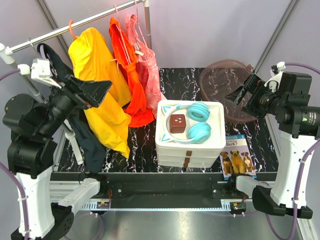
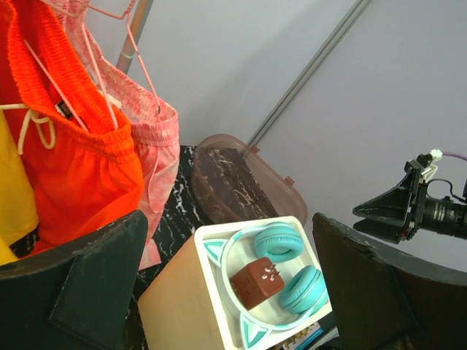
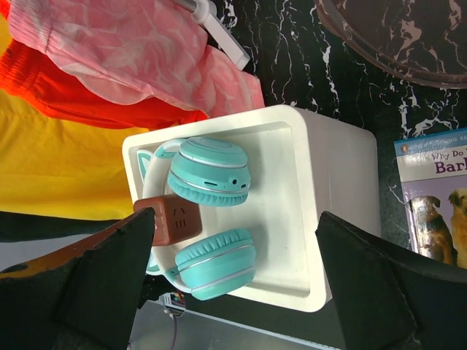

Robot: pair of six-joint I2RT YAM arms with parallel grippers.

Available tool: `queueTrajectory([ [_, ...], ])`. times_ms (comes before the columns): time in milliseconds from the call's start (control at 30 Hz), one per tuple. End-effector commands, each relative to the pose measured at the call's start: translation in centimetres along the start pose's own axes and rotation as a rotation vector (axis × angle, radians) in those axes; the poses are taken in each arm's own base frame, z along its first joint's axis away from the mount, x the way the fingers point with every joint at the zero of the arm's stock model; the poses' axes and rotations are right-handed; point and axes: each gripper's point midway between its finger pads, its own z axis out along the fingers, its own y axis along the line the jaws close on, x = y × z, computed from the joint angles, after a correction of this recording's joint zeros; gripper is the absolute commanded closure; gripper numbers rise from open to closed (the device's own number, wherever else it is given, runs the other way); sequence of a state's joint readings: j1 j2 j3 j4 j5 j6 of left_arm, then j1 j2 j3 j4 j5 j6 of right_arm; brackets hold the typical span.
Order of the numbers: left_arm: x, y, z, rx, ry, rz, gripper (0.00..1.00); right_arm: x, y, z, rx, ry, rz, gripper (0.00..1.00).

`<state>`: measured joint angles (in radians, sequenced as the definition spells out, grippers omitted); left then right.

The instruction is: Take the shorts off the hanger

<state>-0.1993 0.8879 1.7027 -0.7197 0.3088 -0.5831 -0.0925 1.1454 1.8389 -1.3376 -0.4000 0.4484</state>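
- Two arms are up off the counter (image 1: 145,145). The left gripper (image 1: 95,93) sits against the yellow garment (image 1: 102,85) with its jaws spread wide and nothing in them. The right gripper (image 1: 241,90) hangs over the tinted bowl (image 1: 222,95), jaws likewise released and empty.
- Four garments hang from the rail (image 1: 75,26) at back left: a dark garment (image 1: 87,135), the yellow one, the orange shorts (image 1: 131,75) and the pink shorts (image 1: 147,65).
- The task does not say which pair; orange and pink both read as shorts. They hang touching, pink furthest right and nearest the white box (image 1: 190,145).
- Thin wire hangers (image 2: 139,51) show in the left wrist view. How the waistbands are fixed to them cannot be told.
- Handling estimate: light, limp cloth with a gathered elastic waistband and no stiffness, so it will drape and stretch rather than slide off cleanly.
- Best hold, as I judge it: pinch the thick waistband close to the hanger, not the loose hem. The other arm could steady the hanger, which is likely to swing on the rail.
- Risk: catching the neighbouring garment in the same pinch.
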Motion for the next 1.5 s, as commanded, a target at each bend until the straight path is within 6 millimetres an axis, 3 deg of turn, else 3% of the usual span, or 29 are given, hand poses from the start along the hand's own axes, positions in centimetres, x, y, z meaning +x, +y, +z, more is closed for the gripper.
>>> queueTrajectory([
  [0,-0.9,-1.7,1.6,0.073,0.033,-0.044,0.01,0.7,0.5,-2.2,-0.006,-0.013,-0.038,0.00],
  [167,-1.5,-1.1,5.7,0.071,0.080,-0.075,0.02,-0.5,0.2,-3.7,0.064,-0.083,-0.023,0.00],
  [200,-2.4,-1.8,6.0,0.088,0.063,-0.068,0.02,-0.7,0.4,-3.8,0.058,-0.083,-0.032,0.00],
  [233,-2.3,-1.2,7.7,0.074,0.080,-0.074,0.02,-1.0,0.5,-3.6,0.057,-0.079,-0.038,0.00],
  [300,-3.5,-2.2,8.6,0.100,0.057,-0.064,0.04,-1.3,1.2,-3.8,0.029,-0.079,-0.044,0.00],
  [367,-3.3,-1.4,11.2,0.076,0.065,-0.063,0.06,-1.5,2.7,-3.6,-0.041,-0.048,-0.051,0.00],
  [400,-3.9,-2.4,11.8,0.098,0.045,-0.054,0.06,-1.5,3.1,-3.4,-0.064,-0.036,-0.049,0.00],
  [433,-3.4,-1.3,13.8,0.063,0.051,-0.064,0.08,-1.5,3.7,-3.0,-0.099,-0.008,-0.047,0.00],
  [567,-2.6,-1.4,17.9,0.041,0.047,-0.091,0.16,-2.0,5.6,-3.2,-0.177,0.025,-0.064,0.00],
  [600,-2.0,-0.3,19.5,-0.004,0.046,-0.095,0.19,-2.3,5.5,-2.6,-0.172,0.045,-0.061,0.00],
  [667,-1.7,-0.3,20.6,-0.027,0.029,-0.085,0.21,-2.6,5.6,-2.8,-0.171,0.043,-0.078,0.00],
  [700,-1.6,0.9,21.6,-0.078,0.010,-0.079,0.23,-2.8,5.5,-2.3,-0.167,0.051,-0.076,0.00],
  [867,-1.7,2.9,24.7,-0.134,-0.072,-0.037,0.38,-3.6,5.6,-1.9,-0.165,0.037,-0.104,0.00],
  [1033,-0.1,5.8,27.8,-0.212,-0.075,0.003,0.42,-4.3,5.6,-1.9,-0.158,0.019,-0.121,0.00],
  [1200,1.1,8.5,30.6,-0.284,-0.095,0.024,0.53,-4.5,5.5,-2.0,-0.145,0.001,-0.134,0.00],
  [1467,1.3,11.2,32.1,-0.375,-0.144,0.093,0.52,-4.9,5.3,-2.0,-0.135,-0.011,-0.144,0.00],
])
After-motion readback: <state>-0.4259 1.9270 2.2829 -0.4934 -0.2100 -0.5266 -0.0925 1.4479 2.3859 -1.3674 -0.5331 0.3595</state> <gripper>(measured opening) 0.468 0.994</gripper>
